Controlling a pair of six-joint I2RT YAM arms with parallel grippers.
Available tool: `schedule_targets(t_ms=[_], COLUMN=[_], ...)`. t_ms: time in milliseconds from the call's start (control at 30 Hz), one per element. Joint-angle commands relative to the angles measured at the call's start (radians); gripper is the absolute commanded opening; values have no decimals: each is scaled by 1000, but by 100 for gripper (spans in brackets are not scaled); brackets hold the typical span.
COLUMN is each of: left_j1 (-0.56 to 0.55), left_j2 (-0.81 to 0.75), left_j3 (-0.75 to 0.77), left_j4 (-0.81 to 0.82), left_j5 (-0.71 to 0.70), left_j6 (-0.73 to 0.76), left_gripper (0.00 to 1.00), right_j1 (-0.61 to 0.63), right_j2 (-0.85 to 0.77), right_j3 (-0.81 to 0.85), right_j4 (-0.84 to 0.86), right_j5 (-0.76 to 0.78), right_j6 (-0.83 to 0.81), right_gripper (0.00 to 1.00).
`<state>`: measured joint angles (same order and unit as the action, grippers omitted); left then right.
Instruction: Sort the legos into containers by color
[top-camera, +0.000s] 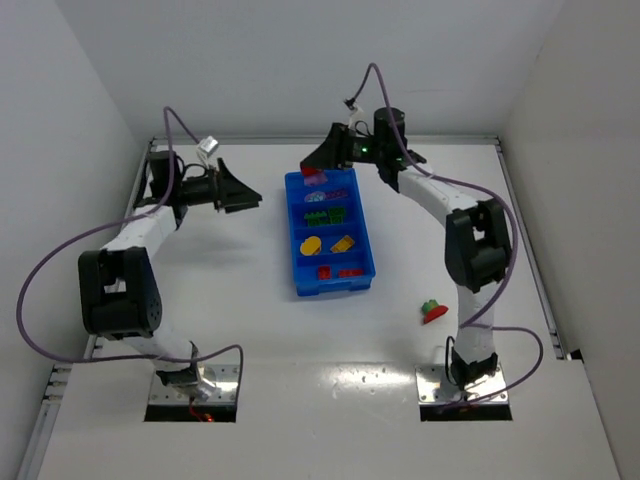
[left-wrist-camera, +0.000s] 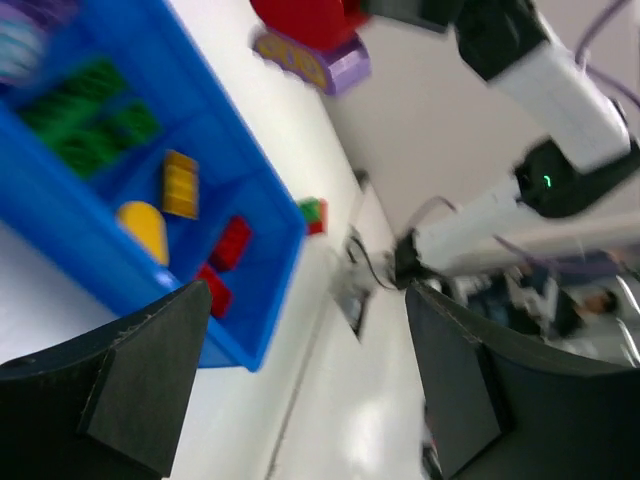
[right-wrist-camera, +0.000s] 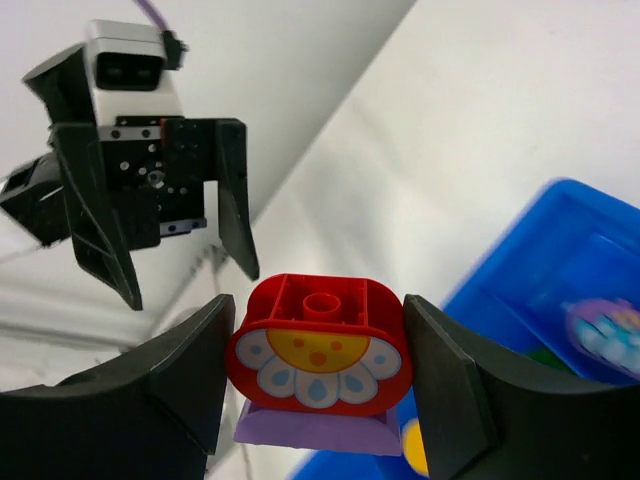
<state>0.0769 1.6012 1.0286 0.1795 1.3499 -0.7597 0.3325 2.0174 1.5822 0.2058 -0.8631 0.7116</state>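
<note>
Squeezing from both sides, the right gripper (right-wrist-camera: 320, 385) is closed on one red piece (right-wrist-camera: 318, 345) with a flower face on it, and one purple piece (right-wrist-camera: 312, 430) is stuck under that red one. From above, this pair hangs over the far end of the one blue tray (top-camera: 364, 225); I cannot tell if it touches the tray. The left gripper (left-wrist-camera: 308, 300) is spread wide with nothing in it, up in the air just to the left of the tray. Inside the tray I count two yellow pieces (top-camera: 312, 243) side by side, and two small red pieces (top-camera: 325, 271) at the near end. Past the yellow ones lie the green pieces (top-camera: 336, 213), but they blur together, so I cannot count them. One round purple piece (top-camera: 315, 197) sits beside the green ones, too blurry to see well. One more lego, a red and green piece (top-camera: 433, 312), lies alone on the white table (top-camera: 250, 320), near the right arm and well apart from the tray. The walls inside the tray split it into compartments. The far end of the tray is partly hidden by the right gripper. In the left wrist view the held pair is cut off at the top edge.
</note>
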Motion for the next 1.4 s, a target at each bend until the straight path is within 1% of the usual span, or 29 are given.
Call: schedule_targets(t_ms=[0,33,67,100,133,167,200,233,267,333,433,500,633,733,867,1067,1133,1200,1233,1267,1367], left_j1=[52,52,52,43,43,43,43,43,43,31,31,31,31,60,60,60,60,60,60,60,60], left_j2=[-118,-136,-158,-220,-256,-292,-357,-385,-406,-429,-429,-402,-363,-351,-342,-322,-322,-311,-311,-301,-300], left_j3=[146,172,188,165,144,117,75,52,32,5,-5,5,25,25,34,34,34,34,34,34,44], left_j4=[-398,-570,-606,-606,-606,-551,-534,-514,-484,-483,-483,-483,-483,-471,-462,-439,-419,-419,-410,-410,-410], left_j5=[-144,-331,-425,-510,-581,-656,-684,-701,-712,-724,-663,-586,-519,-469,-469,-555,-586,-598,-598,-626,-650], left_j6=[389,554,601,612,612,612,603,590,589,580,569,559,550,537,546,525,516,516,507,507,507], left_gripper=[85,83,83,83,83,85,85,87,87,87,87,87,87,87,87,79,73,72,70,70,68], right_j1=[57,81,97,126,141,157,187,204,220,264,312,321,361,372,381,381,381,381,381,381,390], right_j2=[73,92,108,138,151,165,190,202,216,244,296,314,336,345,345,345,345,336,336,336,326], right_j3=[139,191,220,272,298,326,376,396,422,501,571,582,582,582,582,582,573,562,552,552,542], right_j4=[63,41,8,-56,-83,-113,-159,-169,-184,-223,-252,-241,-174,-160,-149,-140,-140,-129,-129,-129,-129], right_j5=[58,105,143,177,238,269,301,341,361,409,461,461,423,414,414,404,394,394,394,385,384], right_j6=[212,222,223,223,223,223,223,233,233,233,233,244,288,298,298,298,298,298,298,298,298], right_gripper=[0,0,0,0,0,0,0,0,0,0,0,0,0,0,0,0,1,1,1,1,1])
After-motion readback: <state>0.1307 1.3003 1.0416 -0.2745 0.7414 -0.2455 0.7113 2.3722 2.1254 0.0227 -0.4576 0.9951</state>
